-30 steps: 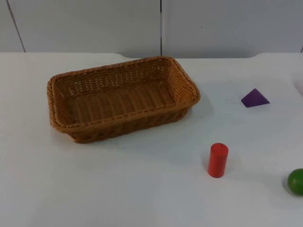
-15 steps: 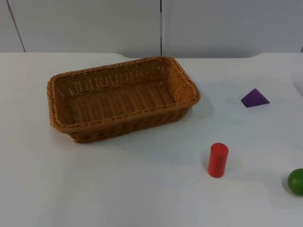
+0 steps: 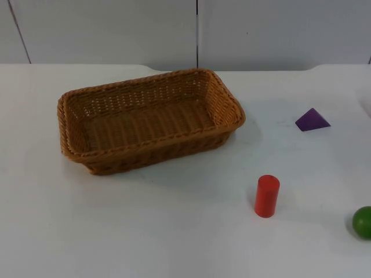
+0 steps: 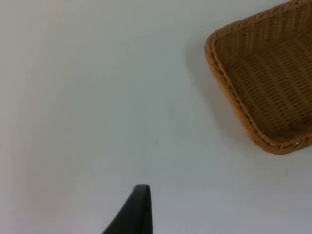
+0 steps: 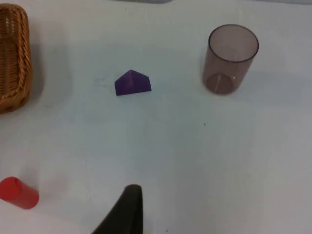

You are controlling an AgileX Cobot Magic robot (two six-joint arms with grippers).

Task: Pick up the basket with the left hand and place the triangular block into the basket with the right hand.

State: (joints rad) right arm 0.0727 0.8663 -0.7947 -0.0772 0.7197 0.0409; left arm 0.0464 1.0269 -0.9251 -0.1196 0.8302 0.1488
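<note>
A brown wicker basket [image 3: 151, 119] stands empty on the white table, left of the middle in the top view. One of its corners [image 4: 263, 83] appears in the left wrist view. The purple triangular block [image 3: 312, 120] lies on the table to the right of the basket, well apart from it. My left gripper [image 4: 139, 209] hangs over bare table, some way from the basket's corner. My right gripper [image 5: 127, 209] is above the table with the purple block [image 5: 132, 83] ahead of it at a distance. Neither gripper holds anything.
A red cylinder [image 3: 266, 196] stands upright in front of the block, also seen as the red cylinder [image 5: 18, 193] in the right wrist view. A green ball [image 3: 363, 222] sits at the right edge. A tinted clear cup [image 5: 230, 58] stands beside the block. The grey wall [image 3: 197, 32] closes the back.
</note>
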